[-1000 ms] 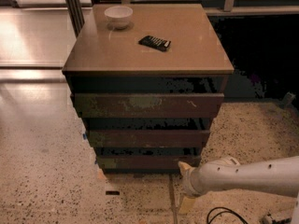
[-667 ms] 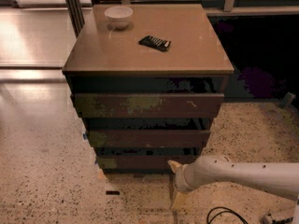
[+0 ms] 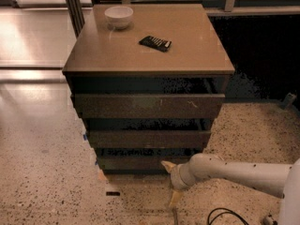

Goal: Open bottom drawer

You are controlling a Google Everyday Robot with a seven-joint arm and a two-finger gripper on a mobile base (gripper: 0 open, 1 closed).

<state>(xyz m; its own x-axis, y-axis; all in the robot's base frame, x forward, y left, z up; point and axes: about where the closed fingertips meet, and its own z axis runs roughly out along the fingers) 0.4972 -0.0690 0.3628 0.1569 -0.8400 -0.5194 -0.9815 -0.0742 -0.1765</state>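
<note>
The bottom drawer is the lowest and narrowest of three dark brown handleless fronts on the cabinet, just above the floor. My gripper reaches in from the right on a white arm, low and in front of the drawer's right half. It is open and empty. Its upper fingertip is at the middle of the drawer front's height; I cannot tell if it touches. The other finger points down at the floor.
The middle front and the widest top front stand stepped out above. A white bowl and a black remote lie on the cabinet top. A black cable lies on the speckled floor at the lower right.
The arm has moved a little left and down, with the gripper still in front of the bottom drawer. The drawers have not moved.
</note>
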